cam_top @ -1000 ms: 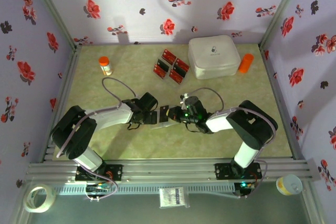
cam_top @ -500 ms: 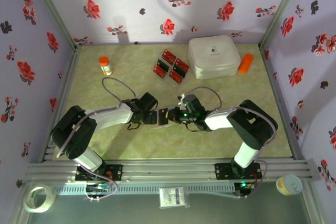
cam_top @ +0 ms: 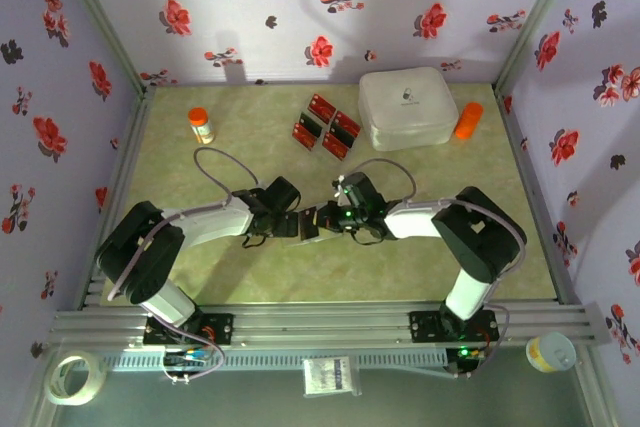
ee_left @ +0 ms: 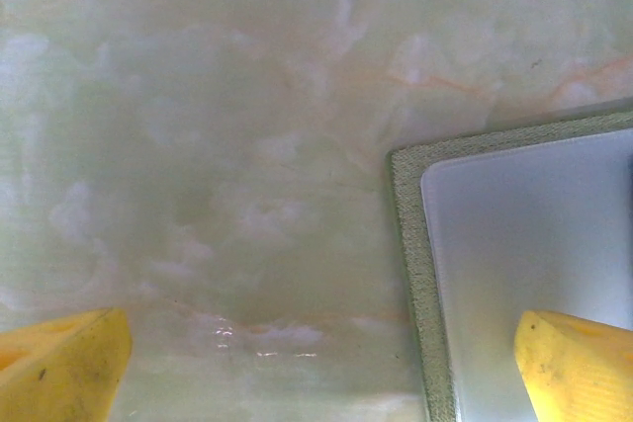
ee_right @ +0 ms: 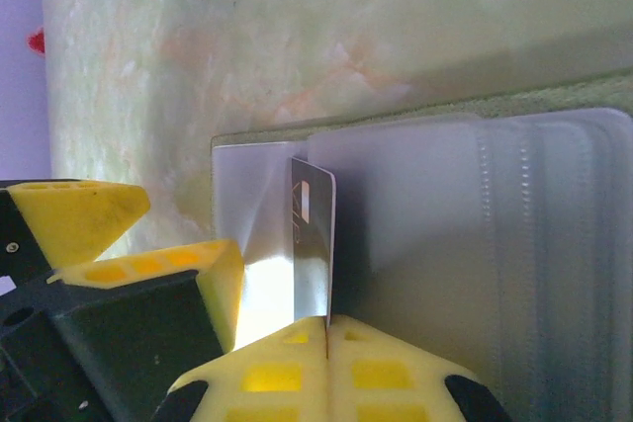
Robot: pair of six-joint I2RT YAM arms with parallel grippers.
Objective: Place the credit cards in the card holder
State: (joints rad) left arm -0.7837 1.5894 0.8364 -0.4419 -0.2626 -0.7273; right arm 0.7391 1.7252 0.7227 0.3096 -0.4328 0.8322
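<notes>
The card [ee_right: 315,234], pinched edge-on by the right gripper [ee_right: 326,328] at bottom centre, could be jammed against the card holder [ee_left: 524,244], which is not clamped by the spread left gripper [ee_left: 316,368].

Credit cards [cam_top: 322,106]: six, clustered at far centre of the table. One more card [ee_right: 315,244] stands edge-on over the holder, making seven.
Card holder [ee_left: 407,244]: one.
White box [cam_top: 407,107]: one, far right.
Orange containers: two, one far left [cam_top: 201,125] and one far right [cam_top: 468,120].
Tape roll [cam_top: 75,377]: one, near left.
Robot arms: two, left [cam_top: 190,227] and right [cam_top: 440,222].
</notes>
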